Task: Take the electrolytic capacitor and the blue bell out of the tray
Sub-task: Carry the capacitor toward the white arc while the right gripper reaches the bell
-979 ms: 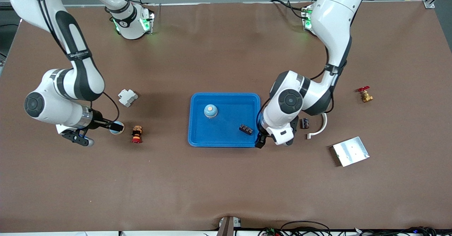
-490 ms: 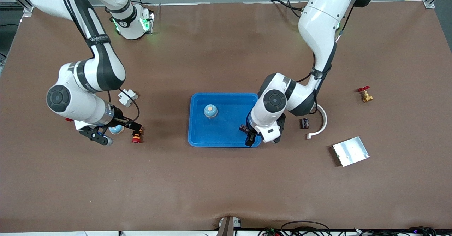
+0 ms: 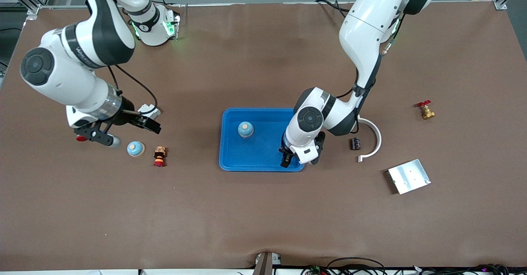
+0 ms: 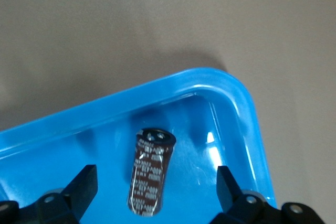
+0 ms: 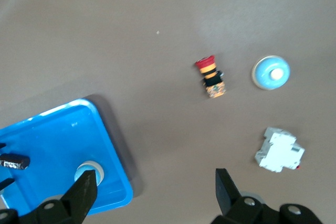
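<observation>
A dark capacitor (image 4: 149, 174) lies in a corner of the blue tray (image 3: 263, 159). My left gripper (image 4: 155, 182) hangs just over it, open, with a finger on each side and neither touching. The front view has the left gripper (image 3: 294, 159) covering that capacitor. One blue bell (image 3: 245, 129) stands in the tray. A second bell (image 3: 135, 148) sits on the table toward the right arm's end. My right gripper (image 3: 135, 135) is raised over the table between that bell and a white breaker (image 3: 149, 110), open and empty. A second capacitor (image 3: 355, 143) lies outside the tray.
A red push button (image 3: 159, 156) stands beside the loose bell. A white curved piece (image 3: 371, 137), a metal plate (image 3: 409, 176) and a brass valve (image 3: 425, 110) lie toward the left arm's end. The right wrist view shows the button (image 5: 211, 77), bell (image 5: 271, 73) and breaker (image 5: 279, 150).
My left gripper moved from beside the tray to over the capacitor in its corner. My right gripper lifted away from the loose bell, which stays on the table.
</observation>
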Robot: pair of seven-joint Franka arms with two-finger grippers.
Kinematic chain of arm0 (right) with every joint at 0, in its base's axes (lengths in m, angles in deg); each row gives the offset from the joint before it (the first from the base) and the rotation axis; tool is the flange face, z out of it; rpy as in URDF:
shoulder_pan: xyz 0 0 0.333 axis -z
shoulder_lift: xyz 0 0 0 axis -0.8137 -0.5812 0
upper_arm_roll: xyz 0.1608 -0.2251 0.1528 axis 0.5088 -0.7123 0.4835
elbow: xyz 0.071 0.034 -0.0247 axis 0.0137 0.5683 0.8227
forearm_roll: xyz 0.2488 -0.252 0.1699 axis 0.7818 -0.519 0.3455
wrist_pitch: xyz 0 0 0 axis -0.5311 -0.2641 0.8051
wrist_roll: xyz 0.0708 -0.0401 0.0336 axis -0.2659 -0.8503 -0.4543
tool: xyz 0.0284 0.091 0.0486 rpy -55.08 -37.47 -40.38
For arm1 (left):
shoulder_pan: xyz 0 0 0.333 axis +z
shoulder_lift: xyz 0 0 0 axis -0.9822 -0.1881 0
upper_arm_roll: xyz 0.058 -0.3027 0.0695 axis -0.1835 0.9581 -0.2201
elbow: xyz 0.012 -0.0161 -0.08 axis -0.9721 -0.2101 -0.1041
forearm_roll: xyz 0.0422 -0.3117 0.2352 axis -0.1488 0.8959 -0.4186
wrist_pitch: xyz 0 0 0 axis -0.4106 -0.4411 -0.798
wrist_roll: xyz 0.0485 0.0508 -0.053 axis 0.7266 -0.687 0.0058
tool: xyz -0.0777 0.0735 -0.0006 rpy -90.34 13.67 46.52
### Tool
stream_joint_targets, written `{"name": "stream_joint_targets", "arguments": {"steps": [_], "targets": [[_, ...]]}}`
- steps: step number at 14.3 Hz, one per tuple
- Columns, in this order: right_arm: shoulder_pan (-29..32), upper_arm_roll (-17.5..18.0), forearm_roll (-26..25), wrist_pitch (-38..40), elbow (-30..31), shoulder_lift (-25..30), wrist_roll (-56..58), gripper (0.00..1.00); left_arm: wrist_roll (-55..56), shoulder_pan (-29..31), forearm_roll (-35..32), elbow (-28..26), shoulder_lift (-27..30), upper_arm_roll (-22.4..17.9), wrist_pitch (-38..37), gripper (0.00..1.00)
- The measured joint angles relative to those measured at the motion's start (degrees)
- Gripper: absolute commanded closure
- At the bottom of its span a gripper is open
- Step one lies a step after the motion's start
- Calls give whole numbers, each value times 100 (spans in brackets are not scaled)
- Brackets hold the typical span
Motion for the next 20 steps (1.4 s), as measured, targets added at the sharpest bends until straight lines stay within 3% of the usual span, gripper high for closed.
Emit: {"name": "stream_joint_targets", "arguments": {"steps": [5, 8, 10, 20], "targets": [[-1078, 25, -258, -217, 39, -208, -1407, 0, 0, -2, 0, 17, -96, -4, 100, 0], [-1565, 30, -281, -268, 13, -207, -2122, 0, 3, -4, 0, 43, -96, -5, 107, 68], [-1870, 28, -311, -307, 6, -208, -2480, 0, 4, -3, 0, 62, -96, -8, 107, 98], [-2745, 24, -817, -930, 37, -949, -3914, 0, 2, 24, -81, 227, 78, -58, 105, 100]]}}
